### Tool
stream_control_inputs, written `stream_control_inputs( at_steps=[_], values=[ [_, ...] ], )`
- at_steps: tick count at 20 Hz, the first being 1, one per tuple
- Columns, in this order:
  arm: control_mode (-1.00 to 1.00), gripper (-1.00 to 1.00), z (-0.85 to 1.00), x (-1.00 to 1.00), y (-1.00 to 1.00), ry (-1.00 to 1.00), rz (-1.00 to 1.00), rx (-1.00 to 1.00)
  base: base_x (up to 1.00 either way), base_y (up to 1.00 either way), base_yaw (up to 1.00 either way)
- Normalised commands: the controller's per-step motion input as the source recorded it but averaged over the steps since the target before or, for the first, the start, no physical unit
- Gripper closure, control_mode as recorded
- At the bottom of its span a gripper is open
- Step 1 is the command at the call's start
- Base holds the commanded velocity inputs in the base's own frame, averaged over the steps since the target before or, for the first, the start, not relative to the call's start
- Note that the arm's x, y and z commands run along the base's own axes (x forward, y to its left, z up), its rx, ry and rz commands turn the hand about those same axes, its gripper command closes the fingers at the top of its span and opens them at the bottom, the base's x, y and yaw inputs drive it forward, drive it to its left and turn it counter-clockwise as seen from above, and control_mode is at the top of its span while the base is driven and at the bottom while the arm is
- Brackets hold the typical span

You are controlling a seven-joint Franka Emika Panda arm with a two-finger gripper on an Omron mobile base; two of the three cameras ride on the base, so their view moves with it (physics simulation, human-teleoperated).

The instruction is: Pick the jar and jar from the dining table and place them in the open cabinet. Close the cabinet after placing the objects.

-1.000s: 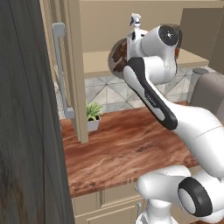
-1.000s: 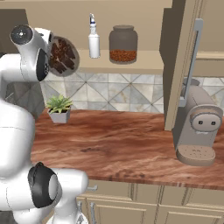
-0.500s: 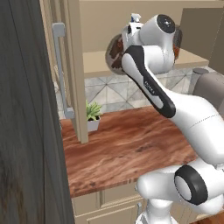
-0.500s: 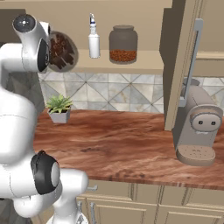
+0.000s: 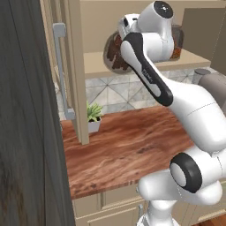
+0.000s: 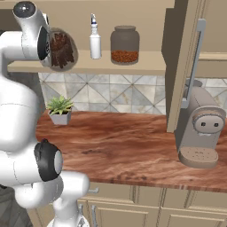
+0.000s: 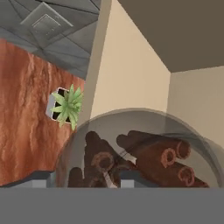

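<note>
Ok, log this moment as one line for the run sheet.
stage: placing second jar | stick jar: at cabinet shelf, left end | grain jar: on shelf | doors: open

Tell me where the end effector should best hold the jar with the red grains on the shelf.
Probably around the round glass body of the jar, coming level from the open front. It stands upright, with a spray bottle to one side, so the jaws should close across its width.

Clear jar (image 6: 61,49) w/ brown sticks; beige cabinet (image 6: 146,62); red-brown counter (image 6: 133,146).
</note>
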Motion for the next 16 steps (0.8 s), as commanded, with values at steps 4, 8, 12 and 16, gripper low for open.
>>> stream_control_inputs(
  at_steps=[4,8,12,16],
  values=[
    [-1.00,1.00,0.12,0.39,0.04,-0.08,0.08,-0.19,0.00,0.00,0.00],
    [-1.00,1.00,0.05,0.26,0.08,-0.17,0.04,-0.24,0.00,0.00,0.00],
    [-1.00,1.00,0.00,0.21,0.07,-0.22,0.01,-0.27,0.00,0.00,0.00],
    [-1.00,1.00,0.00,0.26,0.03,-0.12,0.00,-0.13,0.00,0.00,0.00]
  ],
)
